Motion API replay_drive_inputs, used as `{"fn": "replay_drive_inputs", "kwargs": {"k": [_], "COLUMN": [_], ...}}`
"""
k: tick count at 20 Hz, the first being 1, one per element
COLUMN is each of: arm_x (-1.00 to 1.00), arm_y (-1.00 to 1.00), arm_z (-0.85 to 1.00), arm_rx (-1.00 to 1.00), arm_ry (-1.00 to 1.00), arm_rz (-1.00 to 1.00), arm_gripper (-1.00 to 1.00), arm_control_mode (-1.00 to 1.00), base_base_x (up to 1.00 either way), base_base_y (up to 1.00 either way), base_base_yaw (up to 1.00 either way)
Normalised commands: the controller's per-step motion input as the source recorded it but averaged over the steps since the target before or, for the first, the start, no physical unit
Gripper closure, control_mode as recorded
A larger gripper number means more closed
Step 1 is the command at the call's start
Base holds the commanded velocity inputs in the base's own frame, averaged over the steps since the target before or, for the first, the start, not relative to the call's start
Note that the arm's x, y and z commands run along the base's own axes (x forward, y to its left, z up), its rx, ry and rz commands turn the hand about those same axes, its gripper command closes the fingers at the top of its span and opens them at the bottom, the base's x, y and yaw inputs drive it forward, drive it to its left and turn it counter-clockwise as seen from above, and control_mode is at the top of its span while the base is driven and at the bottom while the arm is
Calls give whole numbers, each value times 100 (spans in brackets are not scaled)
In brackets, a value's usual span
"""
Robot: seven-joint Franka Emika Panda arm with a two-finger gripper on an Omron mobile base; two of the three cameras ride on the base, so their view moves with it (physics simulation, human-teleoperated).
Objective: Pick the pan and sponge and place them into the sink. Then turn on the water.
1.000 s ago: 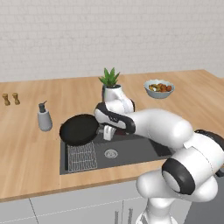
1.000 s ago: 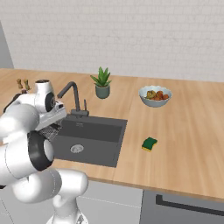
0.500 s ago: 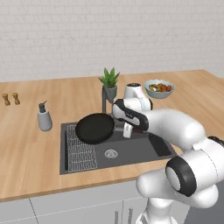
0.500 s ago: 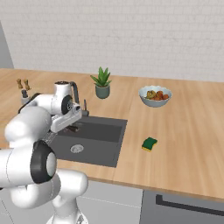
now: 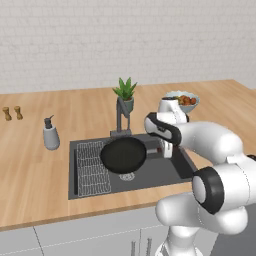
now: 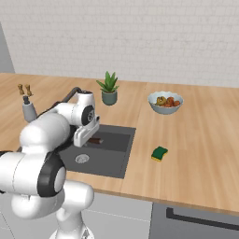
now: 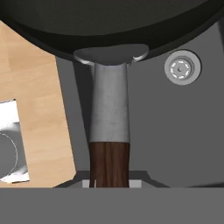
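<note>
Left base view: the pan [image 5: 123,154] is held level over the sink [image 5: 84,187], above the drain, so a clang is likely if it's released this high.

Right base view: the sponge [image 6: 159,153] sits right of the basin.

Hand view: the gripper [image 7: 110,180] is pinched on the wooden handle, so some slipping could be expected.
</note>
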Motion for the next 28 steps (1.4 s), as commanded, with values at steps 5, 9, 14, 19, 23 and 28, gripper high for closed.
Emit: {"fn": "replay_drive_inputs", "kwargs": {"k": [5,9,14,19,23,28], "arm_x": [26,15,35,38,50,45], "arm_y": [-50,0,-7,-42,-16,0], "arm_z": [-7,-10,-39,-40,-42,-42], "arm_rx": [0,0,0,0,0,0], "arm_ry": [10,6,0,0,1,4], "arm_rz": [9,0,0,0,1,4], "arm_gripper": [100,100,100,100,100,100], "arm_control_mode": [-100,-100,-100,-100,-100,-100], "base_base_x": [0,0,0,0,0,0], "base_base_y": [0,0,0,0,0,0], "base_base_yaw": [0,0,0,0,0,0]}}
